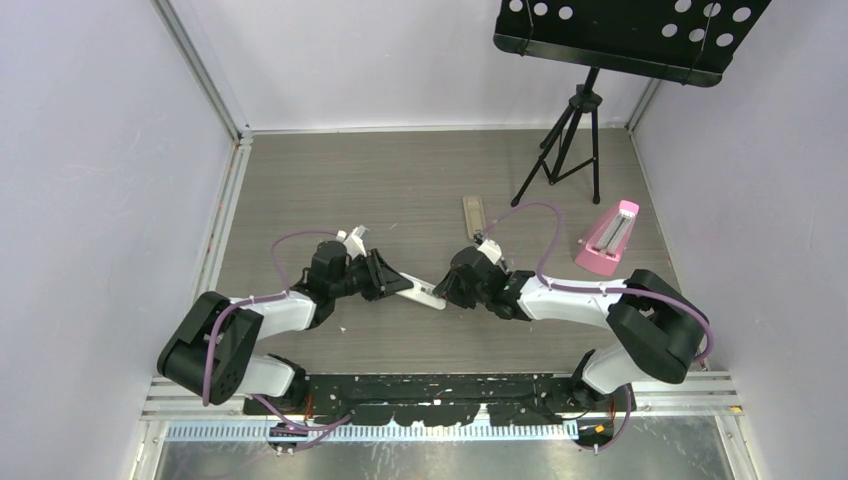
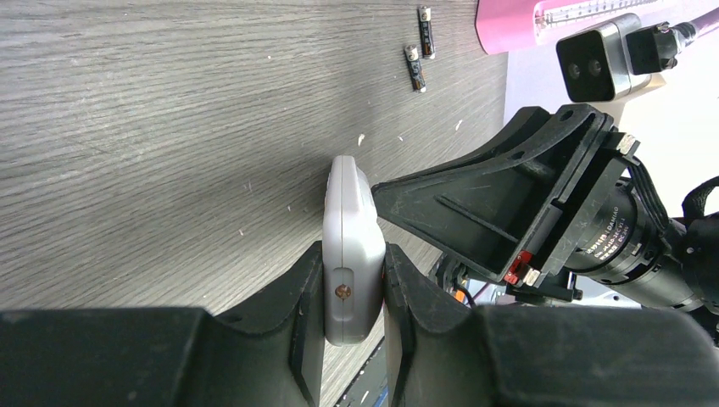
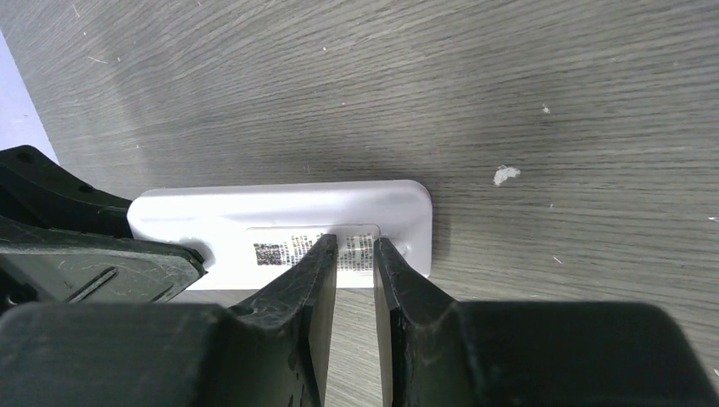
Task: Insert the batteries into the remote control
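left gripper [image 2: 353, 254] clamps the white labelled bar [image 3: 254, 212] edge-on, long axis aimed at the narrow, empty right gripper [image 3: 354, 246] at its labelled face.

Lab cell (plain enclosure walls [image 1: 100, 150])

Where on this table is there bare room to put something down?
Widest bare patch: far left of the table, bordered by left wall, back wall and the tan remote control. A smaller one lies near, between left arm and right arm. Crowded: mid-table, where left gripper and right gripper meet at the white bar, and far right by tripod and pink wedge.
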Controlling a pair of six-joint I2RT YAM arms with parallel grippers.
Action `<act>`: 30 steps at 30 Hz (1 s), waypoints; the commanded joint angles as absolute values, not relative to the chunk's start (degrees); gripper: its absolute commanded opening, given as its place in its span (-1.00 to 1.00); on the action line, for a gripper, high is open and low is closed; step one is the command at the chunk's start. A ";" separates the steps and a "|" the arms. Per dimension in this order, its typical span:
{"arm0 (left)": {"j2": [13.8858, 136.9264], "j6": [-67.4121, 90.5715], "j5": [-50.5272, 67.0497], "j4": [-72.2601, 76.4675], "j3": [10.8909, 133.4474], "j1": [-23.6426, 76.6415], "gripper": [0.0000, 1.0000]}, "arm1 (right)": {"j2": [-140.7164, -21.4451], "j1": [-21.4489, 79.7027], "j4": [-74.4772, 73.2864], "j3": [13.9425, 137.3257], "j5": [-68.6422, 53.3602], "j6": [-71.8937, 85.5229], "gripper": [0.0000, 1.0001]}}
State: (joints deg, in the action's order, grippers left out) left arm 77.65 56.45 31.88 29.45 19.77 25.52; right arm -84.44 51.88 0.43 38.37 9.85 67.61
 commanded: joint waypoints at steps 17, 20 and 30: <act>78.18 54.49 32.05 29.36 19.34 26.02 -1.00 | -83.90 51.78 -0.73 40.03 12.44 65.55 -0.33; 78.27 54.40 32.09 29.36 19.34 26.02 -1.00 | -83.78 51.77 -1.71 40.95 13.01 64.69 -0.36; 78.46 54.25 32.59 29.44 19.50 26.02 -1.00 | -85.31 51.80 -1.96 41.59 13.00 64.42 -0.36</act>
State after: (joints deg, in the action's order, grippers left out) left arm 77.67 56.40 31.92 29.50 19.77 25.50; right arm -84.55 51.90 -3.11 39.77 11.07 64.99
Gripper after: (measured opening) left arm 0.272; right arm 0.322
